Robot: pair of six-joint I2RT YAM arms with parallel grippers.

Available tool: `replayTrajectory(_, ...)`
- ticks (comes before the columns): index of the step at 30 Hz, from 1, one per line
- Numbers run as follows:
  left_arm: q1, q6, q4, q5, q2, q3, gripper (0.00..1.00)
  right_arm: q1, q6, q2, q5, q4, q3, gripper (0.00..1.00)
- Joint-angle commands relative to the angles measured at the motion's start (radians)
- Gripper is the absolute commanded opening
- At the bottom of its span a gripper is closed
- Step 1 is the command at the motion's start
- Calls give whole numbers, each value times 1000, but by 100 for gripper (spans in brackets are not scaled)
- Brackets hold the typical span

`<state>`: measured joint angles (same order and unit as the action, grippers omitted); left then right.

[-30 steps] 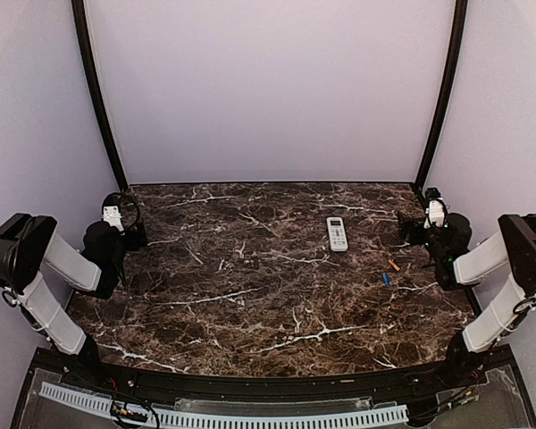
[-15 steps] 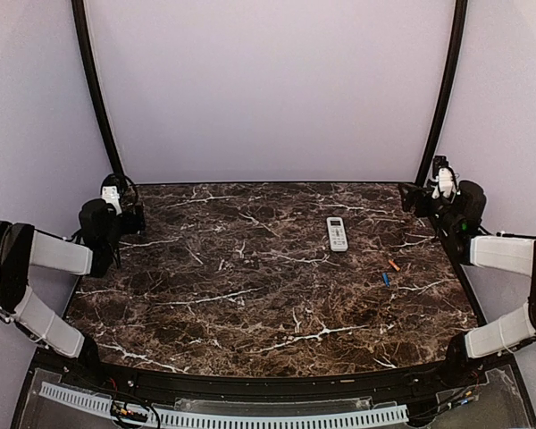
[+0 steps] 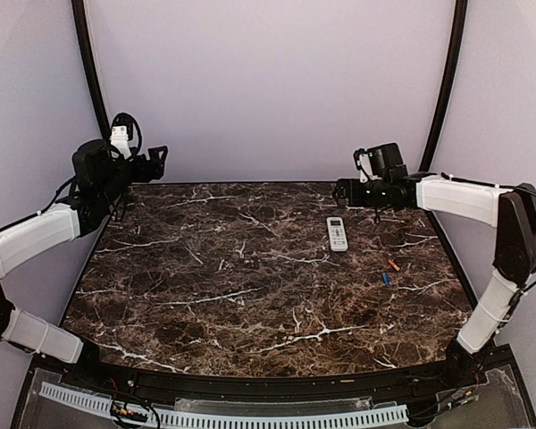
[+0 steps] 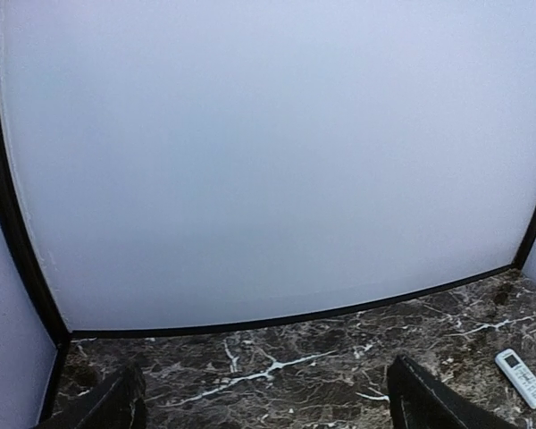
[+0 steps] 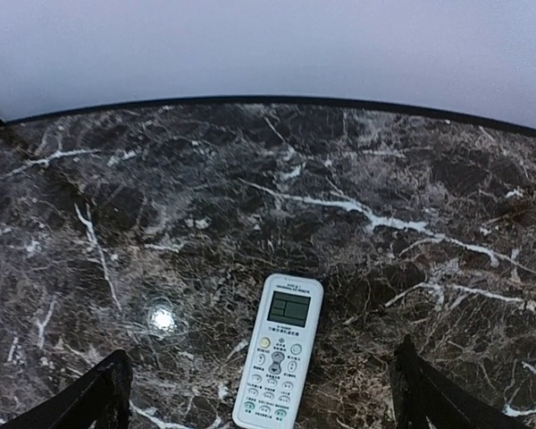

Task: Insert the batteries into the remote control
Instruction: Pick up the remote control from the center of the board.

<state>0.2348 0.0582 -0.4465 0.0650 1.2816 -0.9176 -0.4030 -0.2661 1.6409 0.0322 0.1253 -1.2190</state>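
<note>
The remote control [image 3: 338,233] lies flat on the marble table [image 3: 250,304] with its display and buttons facing up. Its battery bay is therefore presumably underneath, so it will likely need turning over before anything can be loaded.

The right gripper [image 3: 344,191] hangs in the air above the remote. Its jaws are spread wide and hold nothing. Its wrist camera looks down on the handset between the two dark fingers [image 5: 103,393], which reads as lining up for a pick.

The orange battery [image 3: 394,265] and blue battery [image 3: 385,279] lie close together, nearer the arm bases and to the right of the remote, clear of it and untouched.

The left gripper [image 3: 154,161] is raised well to the left of the remote, high above the table. It is also wide open and empty, and its camera sees mostly wall, with the remote only at the far lower right.

Nothing stands between the right gripper and the remote. The likely difficulty is the handset's low, flat shape on the hard surface.
</note>
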Motion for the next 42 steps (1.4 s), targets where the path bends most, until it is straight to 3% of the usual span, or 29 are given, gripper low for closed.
replayTrajectory(1, 21, 137, 177, -95, 27, -76, 92, -66, -80, 155, 195, 319, -115, 98)
replayTrajectory(9, 43, 154, 236, -105, 23, -46, 89, -115, -149, 414, 211, 481, -309, 98)
replayTrajectory(15, 54, 110, 200, -135, -16, -17, 89, -133, -157, 468, 175, 479, -305, 89)
replayTrajectory(22, 55, 125, 192, -185, -29, -15, 88, -135, -154, 521, 221, 483, -332, 74)
replayTrajectory(27, 56, 117, 179, -216, -34, -11, 87, -135, -139, 520, 235, 494, -337, 50)
replayTrajectory(31, 65, 73, 138, -255, -38, 12, 84, -144, -46, 393, 158, 435, -284, 37)
replayTrajectory(33, 86, 15, 100, -276, -41, 37, 82, -145, 22, 318, 56, 416, -259, 32)
replayTrajectory(37, 192, -269, 60, -377, -70, 102, 82, -148, 166, 182, -165, 469, -240, 23)
replayTrajectory(39, 268, -473, 61, -482, -95, 145, 82, -154, 218, 131, -245, 527, -239, 21)
replayTrajectory(42, 386, -865, 61, -496, -115, 209, 82, -176, 256, 79, -308, 629, -259, 18)
